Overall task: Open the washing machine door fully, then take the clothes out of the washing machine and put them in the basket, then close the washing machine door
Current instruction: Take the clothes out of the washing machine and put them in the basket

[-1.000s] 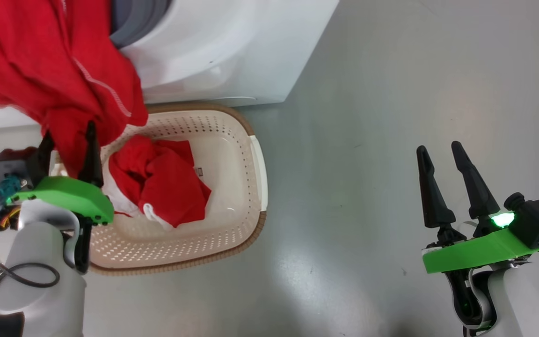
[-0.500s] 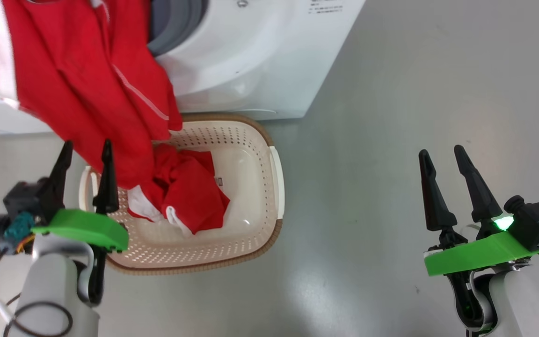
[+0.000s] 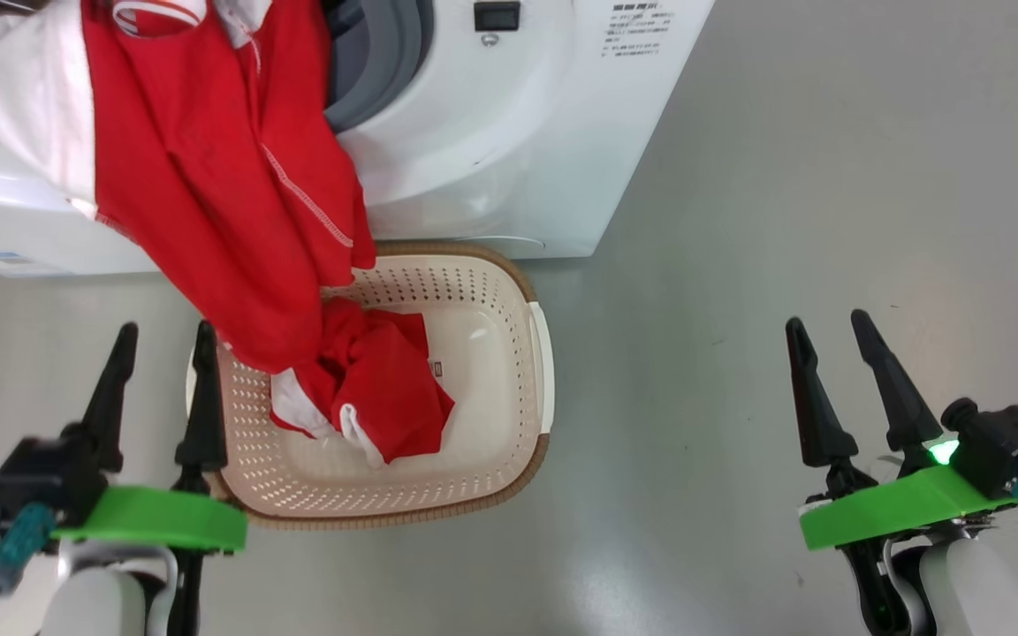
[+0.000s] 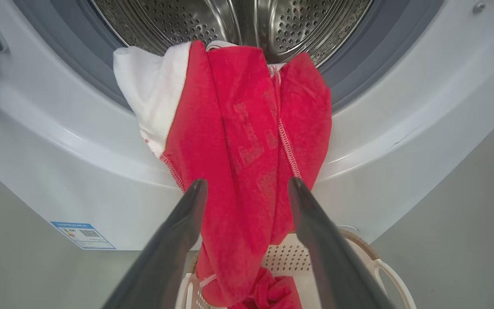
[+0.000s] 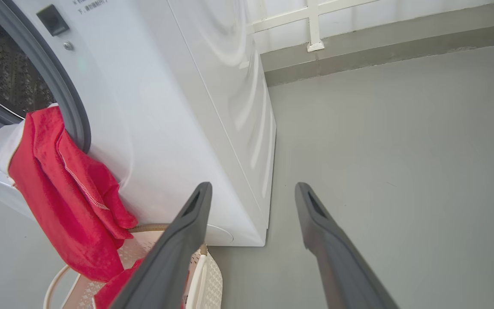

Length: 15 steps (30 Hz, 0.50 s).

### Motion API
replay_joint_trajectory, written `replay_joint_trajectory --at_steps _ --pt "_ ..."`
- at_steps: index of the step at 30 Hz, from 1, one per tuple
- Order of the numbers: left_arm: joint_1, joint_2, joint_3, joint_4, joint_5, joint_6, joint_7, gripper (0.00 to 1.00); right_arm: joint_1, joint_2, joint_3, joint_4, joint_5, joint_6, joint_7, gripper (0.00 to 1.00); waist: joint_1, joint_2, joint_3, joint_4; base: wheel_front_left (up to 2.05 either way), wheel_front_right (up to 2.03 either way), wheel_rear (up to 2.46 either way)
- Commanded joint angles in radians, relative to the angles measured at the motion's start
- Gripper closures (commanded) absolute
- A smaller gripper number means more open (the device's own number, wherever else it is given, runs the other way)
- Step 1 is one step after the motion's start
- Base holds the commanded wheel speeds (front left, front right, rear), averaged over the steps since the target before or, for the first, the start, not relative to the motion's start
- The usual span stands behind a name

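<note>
Red clothes (image 3: 235, 203) drape over the washing machine (image 3: 491, 132) lip into the basket (image 3: 537, 371), while the left gripper (image 3: 166, 329) and the right gripper (image 3: 827, 318) gape empty above bare floor (image 3: 783, 177).

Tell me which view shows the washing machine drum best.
The left wrist view: it looks straight into the drum, its holed steel wall clear above the red garment. The right wrist view catches a dark side slice; the head view gives the grey ring around its mouth.

Washing machine (image 3: 509, 150) print (image 3: 641, 31) illegibly small
</note>
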Motion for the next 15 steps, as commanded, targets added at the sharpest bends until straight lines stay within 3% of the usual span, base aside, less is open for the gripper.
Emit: replay_joint_trajectory --at_steps 1,15 --pt "0.039 0.015 0.039 -0.049 -0.005 -0.005 -0.005 0.00 0.020 0.000 0.025 -0.021 -0.014 0.007 -0.006 0.00 0.0000 0.0000 -0.003 0.001 0.00 0.00 0.00" --pt "0.070 0.002 0.040 -0.129 -0.009 -0.005 -0.005 0.00 0.010 0.000 0.026 -0.021 -0.015 0.007 -0.006 0.00 0.0000 0.0000 0.008 0.003 0.00 0.00 0.00"
